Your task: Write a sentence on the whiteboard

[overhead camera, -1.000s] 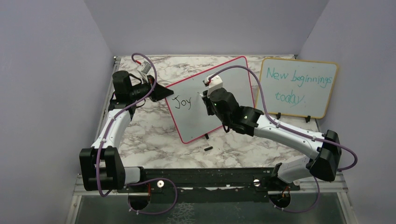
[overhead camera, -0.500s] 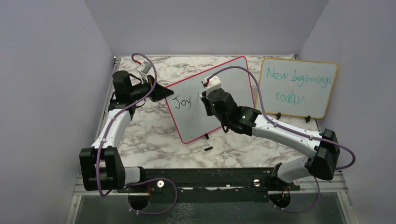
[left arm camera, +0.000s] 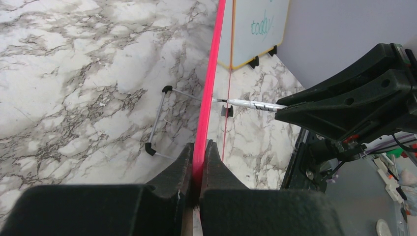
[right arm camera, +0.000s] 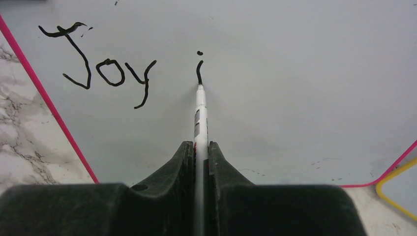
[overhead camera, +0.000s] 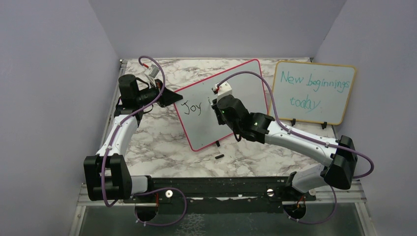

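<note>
The whiteboard with the red-pink frame stands tilted on the marble table. Black handwriting on it reads "Joy" and a fresh "i"; it also shows in the top view. My left gripper is shut on the board's red-pink left edge and holds it. My right gripper is shut on a white marker. The marker's tip touches the board at the bottom of the "i". In the left wrist view the marker meets the board edge-on.
A yellow-framed board with teal writing "New beginnings today" stands at the back right. A small black marker cap lies on the table in front of the whiteboard. The whiteboard's wire stand sits behind it. Purple walls close in on both sides.
My right gripper has moved slightly down along the board with the marker. An "i" now stands after "Joy". The left arm has not moved.
</note>
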Robot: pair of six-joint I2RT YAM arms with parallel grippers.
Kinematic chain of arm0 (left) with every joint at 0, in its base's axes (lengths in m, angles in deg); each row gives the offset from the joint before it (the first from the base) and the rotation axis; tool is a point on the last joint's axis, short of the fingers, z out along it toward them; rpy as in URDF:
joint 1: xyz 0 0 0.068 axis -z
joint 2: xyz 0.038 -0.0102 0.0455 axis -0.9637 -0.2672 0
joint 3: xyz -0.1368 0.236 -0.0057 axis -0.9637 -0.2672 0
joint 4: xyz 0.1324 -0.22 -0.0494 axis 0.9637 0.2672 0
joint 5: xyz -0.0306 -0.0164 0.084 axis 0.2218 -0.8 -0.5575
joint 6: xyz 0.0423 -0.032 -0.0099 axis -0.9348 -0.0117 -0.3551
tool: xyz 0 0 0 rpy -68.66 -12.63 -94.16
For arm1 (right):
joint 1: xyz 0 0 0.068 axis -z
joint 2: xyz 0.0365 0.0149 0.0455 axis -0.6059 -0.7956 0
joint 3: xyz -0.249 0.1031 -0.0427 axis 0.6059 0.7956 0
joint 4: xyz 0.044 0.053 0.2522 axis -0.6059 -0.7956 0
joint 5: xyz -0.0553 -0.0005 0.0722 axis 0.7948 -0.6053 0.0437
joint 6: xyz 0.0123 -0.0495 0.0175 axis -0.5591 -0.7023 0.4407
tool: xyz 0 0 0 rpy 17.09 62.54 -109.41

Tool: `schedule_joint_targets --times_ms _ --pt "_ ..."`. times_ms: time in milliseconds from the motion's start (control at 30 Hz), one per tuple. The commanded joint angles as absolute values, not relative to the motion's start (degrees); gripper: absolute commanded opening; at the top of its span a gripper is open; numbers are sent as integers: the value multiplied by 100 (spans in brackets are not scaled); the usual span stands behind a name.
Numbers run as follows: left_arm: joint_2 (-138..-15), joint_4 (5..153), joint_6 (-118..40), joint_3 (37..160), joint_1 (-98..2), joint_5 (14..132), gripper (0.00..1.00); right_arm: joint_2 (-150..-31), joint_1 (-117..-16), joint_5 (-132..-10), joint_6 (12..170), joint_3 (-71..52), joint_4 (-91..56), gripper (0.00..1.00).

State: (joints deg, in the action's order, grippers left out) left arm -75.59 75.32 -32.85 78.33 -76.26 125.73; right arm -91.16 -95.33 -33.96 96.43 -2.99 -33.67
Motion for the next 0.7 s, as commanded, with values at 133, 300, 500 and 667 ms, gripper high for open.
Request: schedule_joint_targets --times_ms 133,300,500,667 --pt "-7729 8020 -3893 7745 -7567 11874 0 -9232 -9518 -3619 9835 -422 -3695 0" --pt "-7734 8020 -3896 7745 -7569 11869 0 -9132 -9514 -3582 9803 -412 -3610 0" --pt "-7738 8020 -3897 7745 -7571 11861 0 -8854 -9516 -3399 9701 -299 -3301 0" --pt "-7744 8020 -3892 7751 -7566 11858 0 -8746 -9513 -3316 9609 -291 -3150 0"
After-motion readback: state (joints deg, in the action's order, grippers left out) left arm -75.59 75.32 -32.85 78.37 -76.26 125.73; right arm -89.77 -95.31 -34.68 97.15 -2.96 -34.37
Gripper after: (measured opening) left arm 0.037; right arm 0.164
